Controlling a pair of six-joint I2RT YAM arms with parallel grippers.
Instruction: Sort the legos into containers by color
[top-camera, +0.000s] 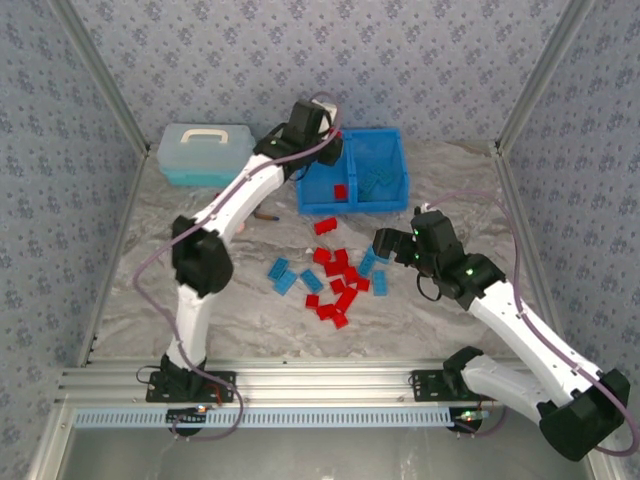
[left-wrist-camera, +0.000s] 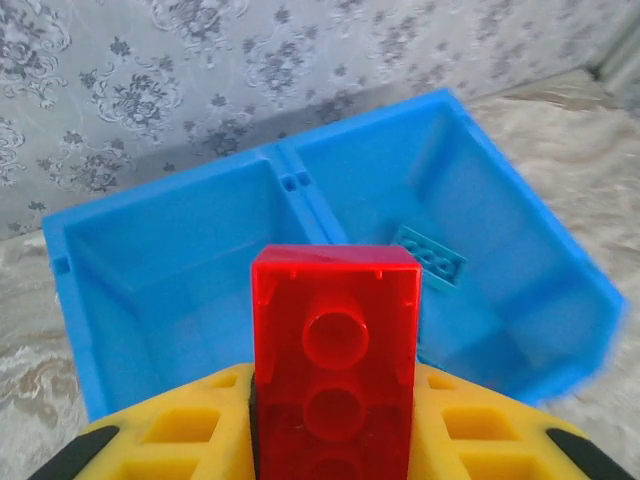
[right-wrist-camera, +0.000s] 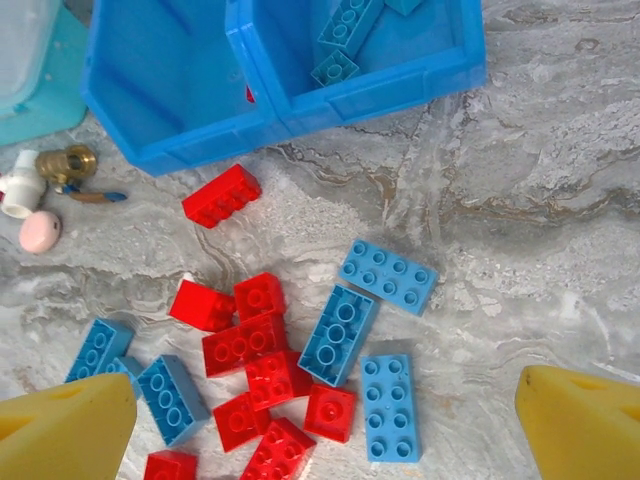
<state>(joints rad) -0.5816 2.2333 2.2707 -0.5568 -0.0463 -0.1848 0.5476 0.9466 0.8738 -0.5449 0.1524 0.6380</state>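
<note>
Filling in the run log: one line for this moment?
left gripper: red brick gripped, at bin | right gripper: open, above loose bricks

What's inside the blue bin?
The left half of the blue bin holds one red brick; the right half holds blue bricks. The left arm covers the back left corner, so anything there is hidden.

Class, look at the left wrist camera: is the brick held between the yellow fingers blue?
No, the brick clamped in the left gripper is bright red, not blue.
</note>
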